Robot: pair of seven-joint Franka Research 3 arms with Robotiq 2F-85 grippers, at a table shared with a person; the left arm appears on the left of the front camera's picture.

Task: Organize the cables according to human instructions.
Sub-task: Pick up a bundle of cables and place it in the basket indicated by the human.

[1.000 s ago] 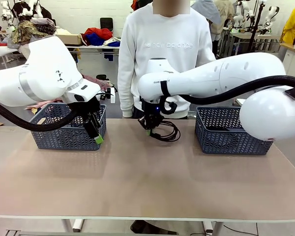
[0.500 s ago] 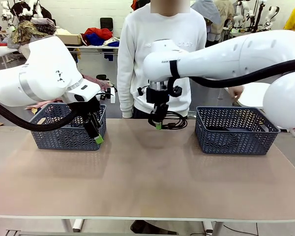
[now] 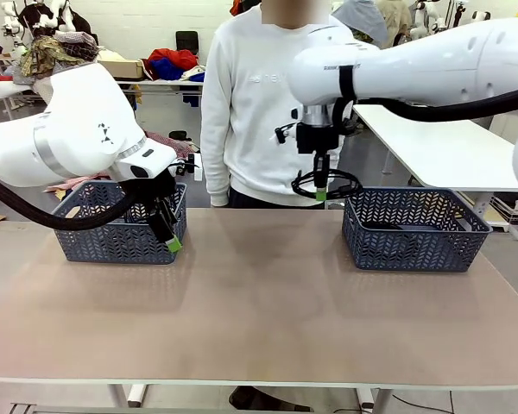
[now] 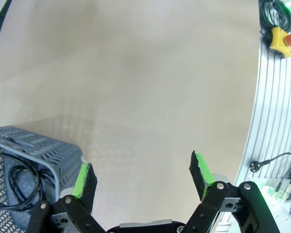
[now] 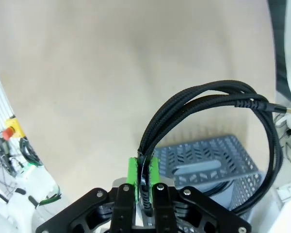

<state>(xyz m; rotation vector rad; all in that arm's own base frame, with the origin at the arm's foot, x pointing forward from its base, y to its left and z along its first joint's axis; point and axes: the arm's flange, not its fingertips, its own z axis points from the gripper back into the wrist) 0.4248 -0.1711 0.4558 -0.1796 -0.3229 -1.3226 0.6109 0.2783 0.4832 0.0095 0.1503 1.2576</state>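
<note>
On the left, my left gripper [image 3: 173, 244] hung with its jaws spread wide and nothing between them, just in front of the left basket [image 3: 112, 237]. The left wrist view showed that basket's corner beside one green pad, with a coiled black cord [image 4: 12, 182] lying inside it, and bare table ahead of the claw.

Across the middle, the person [image 3: 276, 103] stood at the far side of the table.

On the right, my right gripper [image 3: 321, 191] was clamped on a loop of black cable [image 3: 332, 183], raised well above the table and just to the left of the right basket [image 3: 414, 231]. In the right wrist view the cable [image 5: 208, 111] arched out from between the pads [image 5: 132, 170], and the basket [image 5: 203, 165] sat below and beyond the claw.

My worry was the pinch: only a few strands sat between the pads, so a swing could shake the coil loose. Releasing short of the basket would drape the loop over its near wall.
</note>
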